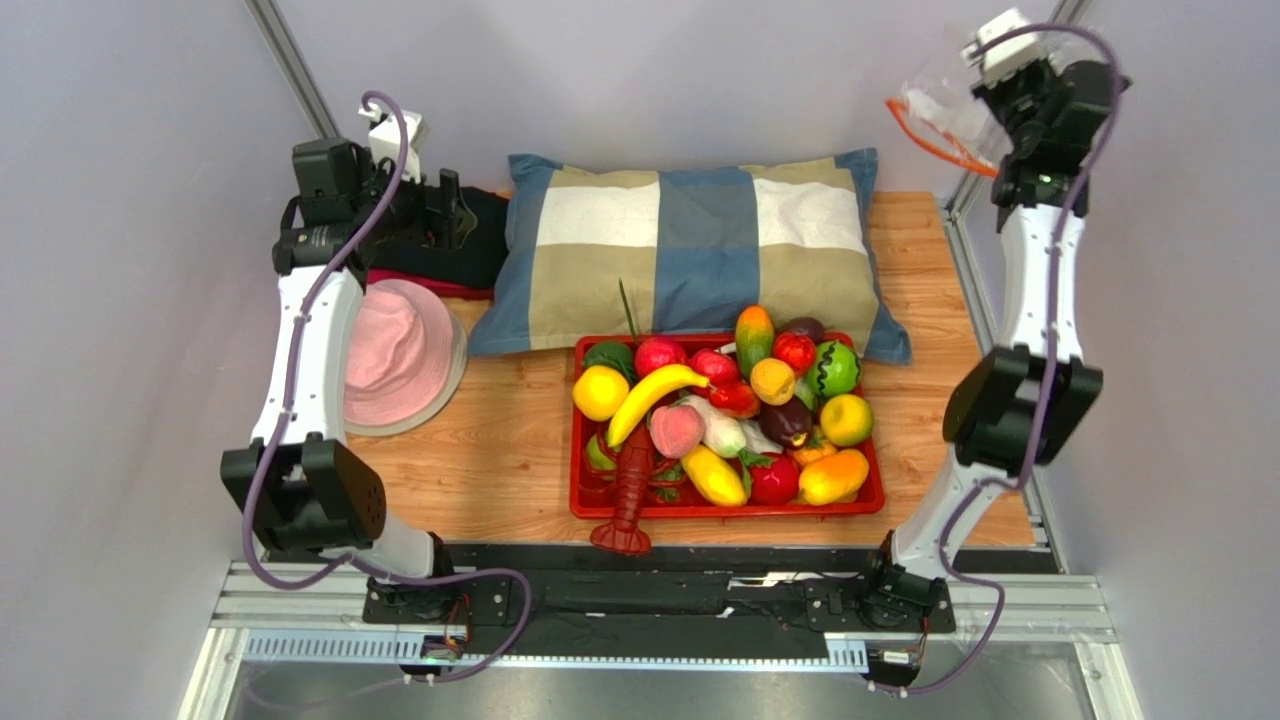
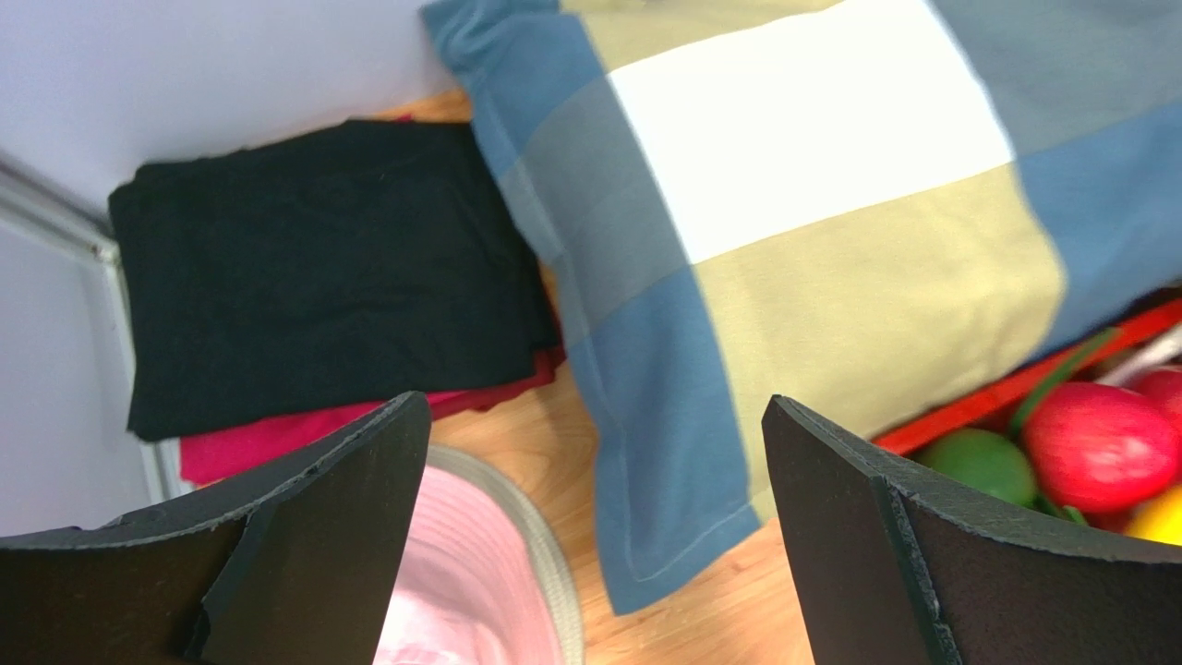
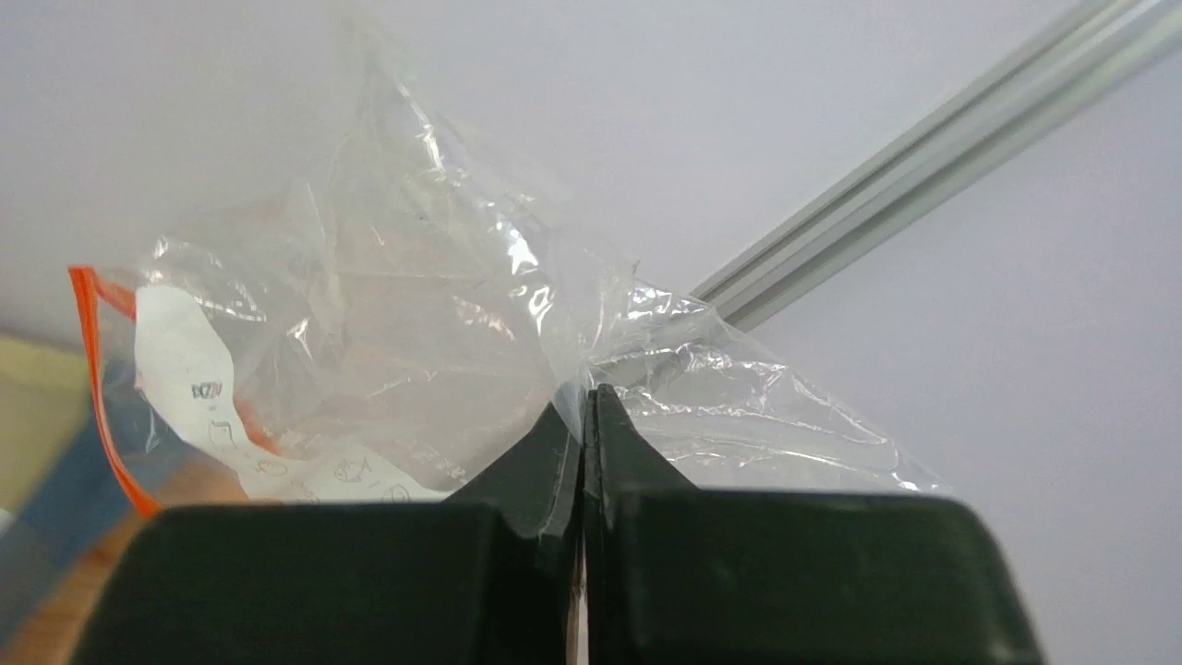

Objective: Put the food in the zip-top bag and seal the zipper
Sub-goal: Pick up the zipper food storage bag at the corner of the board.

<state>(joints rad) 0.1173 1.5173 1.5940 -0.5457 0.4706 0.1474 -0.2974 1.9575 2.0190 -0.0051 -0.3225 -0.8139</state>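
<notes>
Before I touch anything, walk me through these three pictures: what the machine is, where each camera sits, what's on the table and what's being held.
These are two robot arms bolted to the near edge of a wooden table. The wide picture comes from a fixed camera above and behind them. The other two come from a camera on each wrist, looking out past that arm's own black fingers.

On the table are a red tray heaped with toy food, including a yellow banana and a red lobster, plus a checked pillow, a pink hat and folded black cloth.

The left gripper is open and empty. The right gripper, high at the far right corner, is shut on a clear zip-top bag with an orange zipper strip. The bag looks empty.
</notes>
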